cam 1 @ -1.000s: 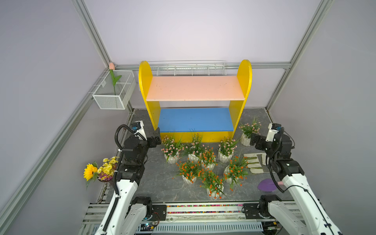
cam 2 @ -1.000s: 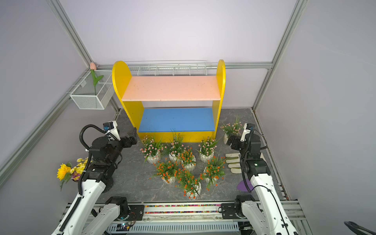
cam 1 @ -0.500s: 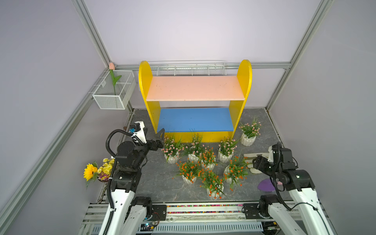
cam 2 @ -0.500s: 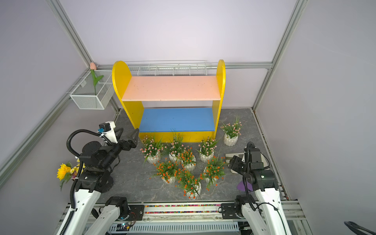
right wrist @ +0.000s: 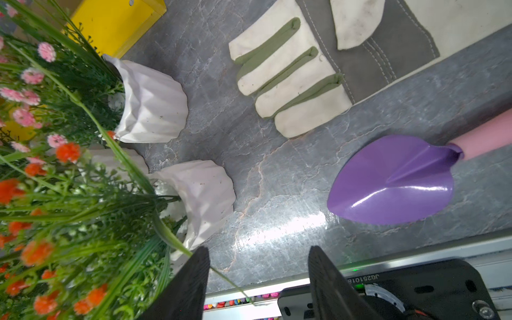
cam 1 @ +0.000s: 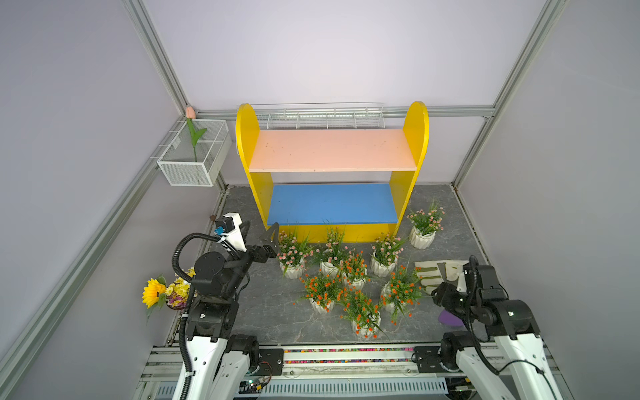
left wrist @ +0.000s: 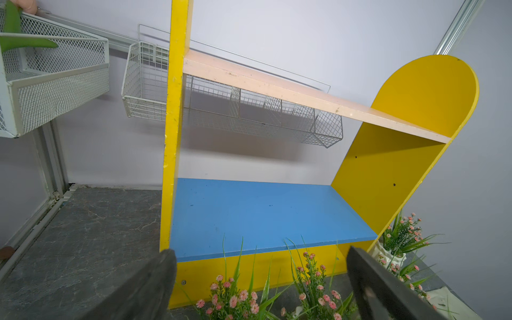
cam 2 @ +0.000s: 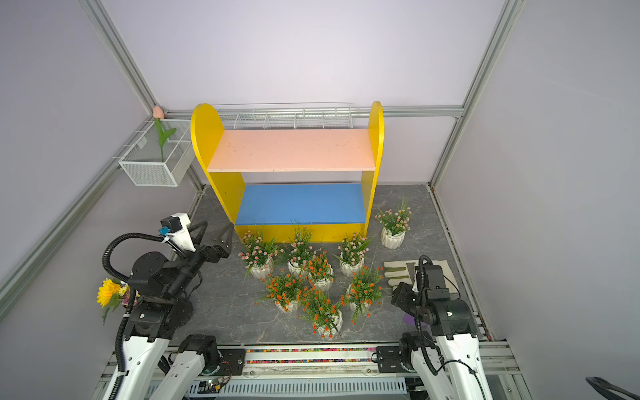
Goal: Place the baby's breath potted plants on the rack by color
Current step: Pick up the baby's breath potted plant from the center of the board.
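The rack (cam 1: pixel 247 138) stands at the back, its peach upper board (cam 1: pixel 332 150) and blue lower board (cam 1: pixel 332 204) bare. Several baby's breath potted plants stand on the floor before it. Pink ones (cam 1: pixel 292 251) line the rack's foot, with one (cam 1: pixel 426 221) apart at the right. Orange ones (cam 1: pixel 322 289) cluster nearer the front. My left gripper (cam 1: pixel 261 228) hovers open just left of the leftmost pink plant (left wrist: pixel 235 299), facing the blue board (left wrist: pixel 263 210). At the front right my right gripper (right wrist: pixel 257 249) is open over the floor beside an orange plant's pot (right wrist: pixel 205 194), with only a grass blade crossing it.
A work glove (cam 1: pixel 436 273) and a purple trowel (right wrist: pixel 393 180) lie on the floor by my right arm. A white mesh basket (cam 1: pixel 194 162) with a tulip hangs on the left wall. A wire basket (cam 1: pixel 325 117) runs behind the rack. A sunflower bouquet (cam 1: pixel 162 292) sits front left.
My right arm has drawn back from the far-right pink plant to the front right, its jaws narrowing somewhat. My left gripper has edged towards the leftmost pink plant.
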Robot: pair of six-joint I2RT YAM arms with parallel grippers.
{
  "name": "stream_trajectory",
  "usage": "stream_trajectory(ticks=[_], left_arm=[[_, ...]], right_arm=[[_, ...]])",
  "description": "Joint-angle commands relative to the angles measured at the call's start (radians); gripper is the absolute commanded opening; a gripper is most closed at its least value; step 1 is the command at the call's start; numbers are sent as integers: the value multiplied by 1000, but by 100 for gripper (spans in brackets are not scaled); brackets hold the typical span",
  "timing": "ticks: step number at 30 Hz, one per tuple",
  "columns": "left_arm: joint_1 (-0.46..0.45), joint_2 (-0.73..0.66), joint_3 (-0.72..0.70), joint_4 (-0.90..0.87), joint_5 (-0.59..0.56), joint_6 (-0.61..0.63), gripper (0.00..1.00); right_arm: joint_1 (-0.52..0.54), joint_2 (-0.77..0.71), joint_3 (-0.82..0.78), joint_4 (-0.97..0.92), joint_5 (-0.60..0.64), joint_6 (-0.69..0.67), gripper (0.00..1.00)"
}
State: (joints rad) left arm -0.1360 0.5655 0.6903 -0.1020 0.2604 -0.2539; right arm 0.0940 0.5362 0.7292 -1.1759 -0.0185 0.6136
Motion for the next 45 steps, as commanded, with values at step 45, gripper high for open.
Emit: stream_trajectory(ticks=[45], left_arm=[[-37, 169, 115, -69, 88, -75, 99]], right_arm=[[259, 299, -83, 311, -77, -48, 39]])
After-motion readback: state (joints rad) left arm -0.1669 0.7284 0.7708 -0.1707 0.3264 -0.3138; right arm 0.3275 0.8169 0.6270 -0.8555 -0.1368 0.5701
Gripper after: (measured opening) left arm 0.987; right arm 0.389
